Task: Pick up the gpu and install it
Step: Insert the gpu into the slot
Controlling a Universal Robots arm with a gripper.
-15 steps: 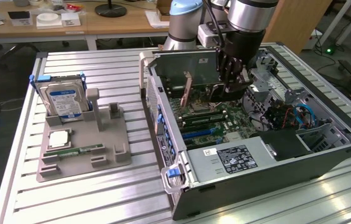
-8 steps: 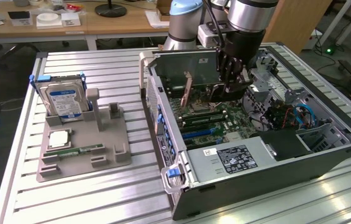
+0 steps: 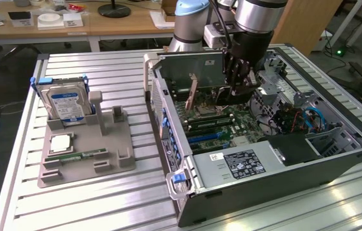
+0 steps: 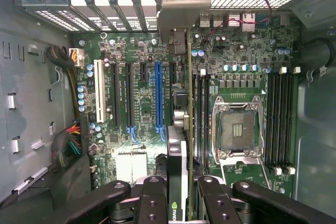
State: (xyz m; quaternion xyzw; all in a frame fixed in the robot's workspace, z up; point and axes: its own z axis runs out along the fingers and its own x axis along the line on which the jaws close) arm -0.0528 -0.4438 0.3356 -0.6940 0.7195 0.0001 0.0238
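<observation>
While the pincer [image 3: 240, 90] grips it, the gpu [image 4: 177, 153] stands edge-on in the case [image 3: 265, 192]

At the exterior view's left, a grey holder [image 3: 71, 173] on the bench [image 3: 104, 202] carries a blue-labelled hard drive [image 3: 67, 103]. To the right sits the open case, the pincer down inside it, fingers [image 4: 153, 198] partly closed on both faces of the gpu. The card runs over the motherboard [image 4: 136, 77], between the blue slot [image 4: 158, 98] and the processor socket [image 4: 237, 132]

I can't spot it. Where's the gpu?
The gpu is clamped edge-on in the gripper, over the motherboard beside the blue slot, inside the open computer case at the exterior view's right.
</observation>
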